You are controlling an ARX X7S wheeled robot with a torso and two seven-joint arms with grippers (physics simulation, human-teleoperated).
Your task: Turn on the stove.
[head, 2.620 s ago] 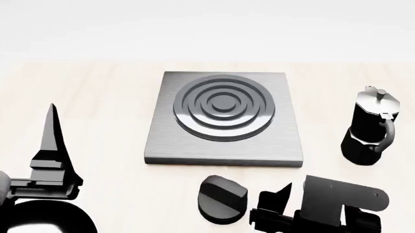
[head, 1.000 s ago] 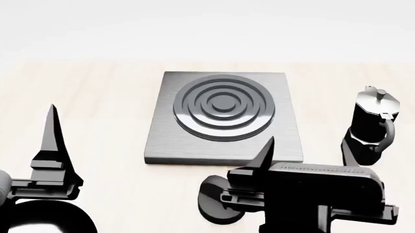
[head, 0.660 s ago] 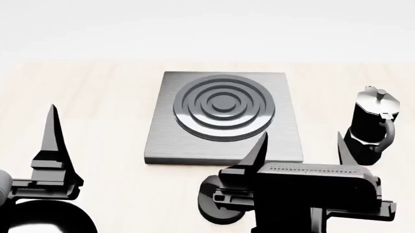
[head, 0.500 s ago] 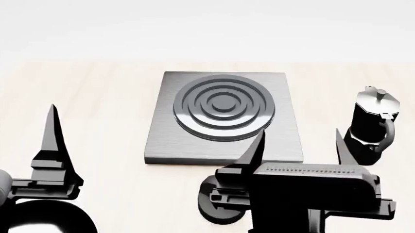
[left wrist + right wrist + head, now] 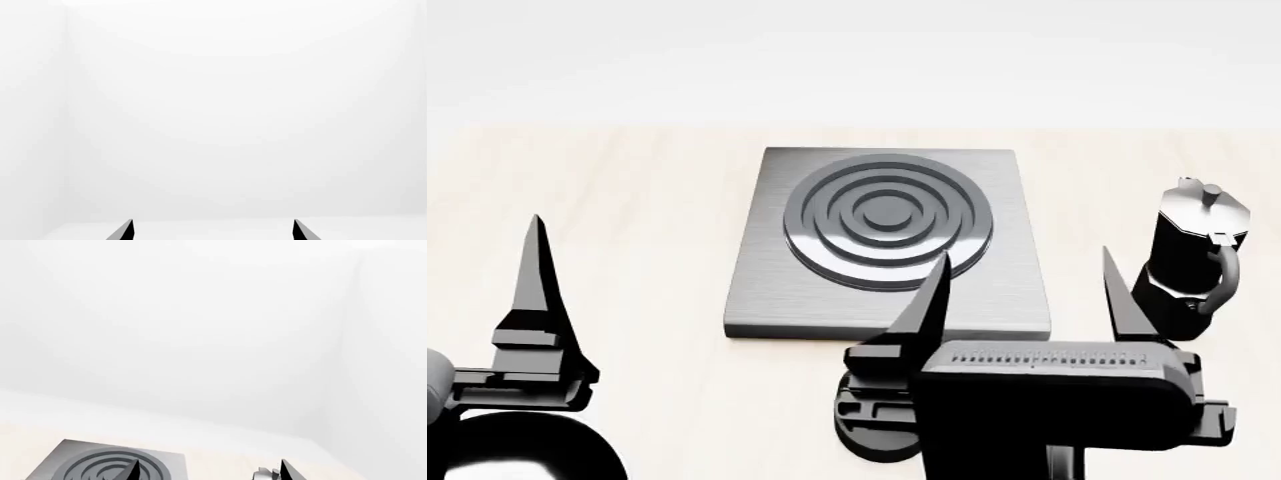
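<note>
The stove [image 5: 888,215] is a square grey metal slab with a dark ring burner, lying mid-table. Its round black knob [image 5: 861,440] sits in front of the slab, mostly hidden under my right gripper's body. My right gripper [image 5: 1024,255] hovers over the knob, open and empty. One fingertip overlaps the slab's front edge; the other points toward the moka pot. In the right wrist view my right gripper [image 5: 209,471] shows two spread tips, with the stove [image 5: 100,460] beyond. At the left, my left gripper [image 5: 537,250] points upward, and in its wrist view the left gripper [image 5: 213,230] is open on nothing.
A black moka pot [image 5: 1194,255] stands right of the stove, close to my right gripper's outer finger; its top [image 5: 267,474] shows in the right wrist view. A round black shape [image 5: 541,455] fills the bottom left corner. The light wooden table [image 5: 627,200] ends at a white wall behind.
My right gripper has shifted left and forward over the knob, hiding more of it, and its fingertips now reach further up the view. The left gripper, stove and moka pot have stayed put.
</note>
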